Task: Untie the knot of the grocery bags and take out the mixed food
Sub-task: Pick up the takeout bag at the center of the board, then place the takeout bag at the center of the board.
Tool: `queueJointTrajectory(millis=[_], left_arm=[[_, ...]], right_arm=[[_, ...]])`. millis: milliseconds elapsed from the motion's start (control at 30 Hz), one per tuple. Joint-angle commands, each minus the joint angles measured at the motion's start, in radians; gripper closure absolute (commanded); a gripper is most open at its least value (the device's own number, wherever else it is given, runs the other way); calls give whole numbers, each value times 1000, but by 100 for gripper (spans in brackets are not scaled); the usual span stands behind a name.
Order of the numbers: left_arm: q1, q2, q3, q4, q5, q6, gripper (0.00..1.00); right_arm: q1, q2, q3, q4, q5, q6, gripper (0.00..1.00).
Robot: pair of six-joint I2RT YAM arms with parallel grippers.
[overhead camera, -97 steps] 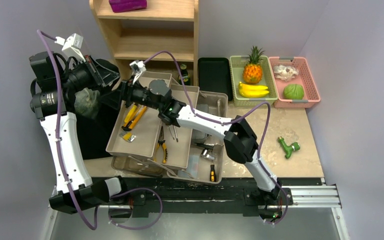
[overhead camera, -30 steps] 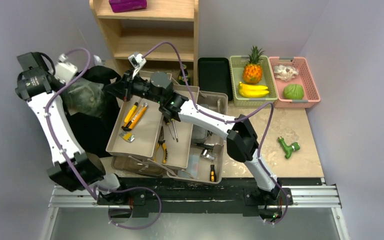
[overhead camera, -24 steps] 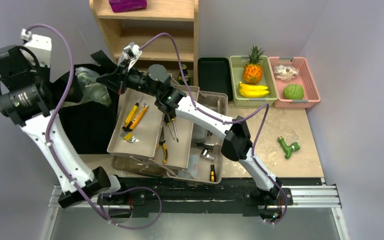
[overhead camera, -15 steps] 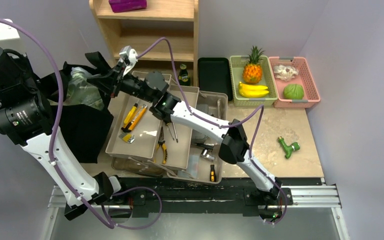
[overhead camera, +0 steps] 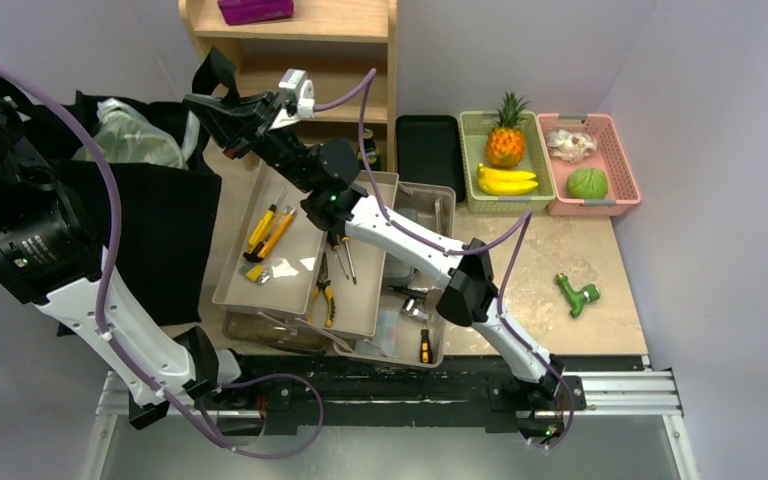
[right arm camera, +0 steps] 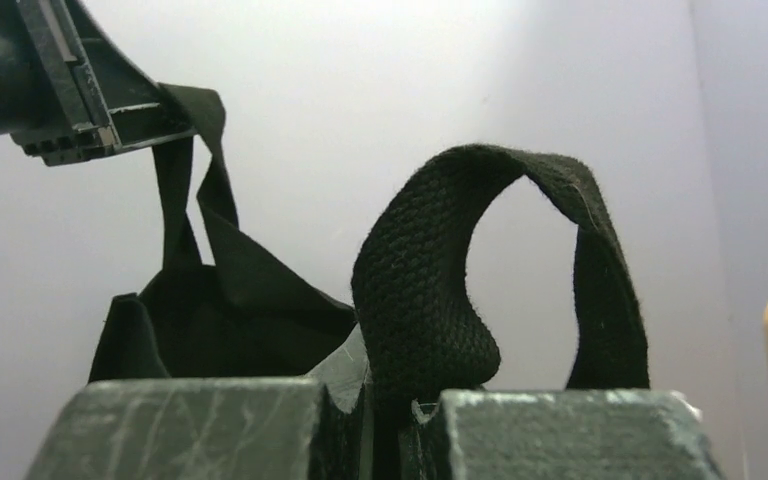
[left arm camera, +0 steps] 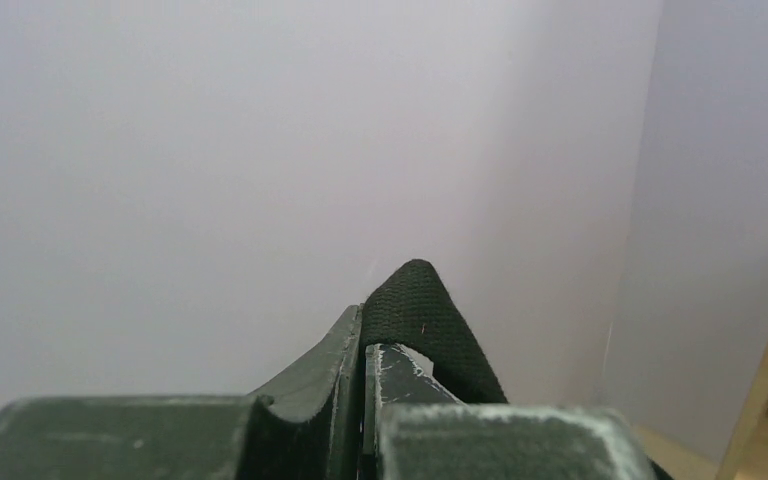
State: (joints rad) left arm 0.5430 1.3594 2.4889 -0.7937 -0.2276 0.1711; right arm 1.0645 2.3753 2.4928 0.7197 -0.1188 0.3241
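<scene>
At the table's left edge the black cloth bag [overhead camera: 155, 235] hangs stretched between the two arms, its woven body floppy and its mouth pulled wide. Jaws of the left gripper [left arm camera: 363, 352] are pressed together on a coarse webbing strap [left arm camera: 430, 320]. The right gripper [right arm camera: 373, 398] is pinched tight on the other strap loop [right arm camera: 480, 250], which arches above it. A thin, crinkly, translucent plastic bag [overhead camera: 130, 135] sits in the mouth; its contents read only as a pale green blur, and no knot can be made out. The tabletop [overhead camera: 560, 255] is beige and speckled; tan plastic trays [overhead camera: 295, 250] hold yellow-handled tools. A wooden shelf unit [overhead camera: 305, 65] stands at the back against plain pale grey walls. From above, the left arm's bulky joint covers the bag's left side.
</scene>
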Motion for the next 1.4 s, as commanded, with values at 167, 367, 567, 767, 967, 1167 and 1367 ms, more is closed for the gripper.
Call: queueJointTrajectory(millis=[167,367,567,767,967,1167,1367], left_arm=[[9,-58,142,637,99,-150,100],[9,-96,122,589,317,-452,100],[9,-98,70,607,560,-794,100],[-14,-41,85,698,721,-1080,100],[-336,-26,17,645,802,-926,100],[-678,61,14,523,823,-715,100],[-951,212,98,471,798,-539,100]], right_arm=[[-5,-171,93,157,74,-102,100],[-94,-281,85,69,63,-111,100],[-235,-444,30,-42,33,-100,100],[-341,-592,14,-166,3,-141,100],[-387,-737,-46,-318,39,-277,100],[-421,-912,-203,-438,153,-454,100],[-452,-1025,-252,-601,295,-611,100]])
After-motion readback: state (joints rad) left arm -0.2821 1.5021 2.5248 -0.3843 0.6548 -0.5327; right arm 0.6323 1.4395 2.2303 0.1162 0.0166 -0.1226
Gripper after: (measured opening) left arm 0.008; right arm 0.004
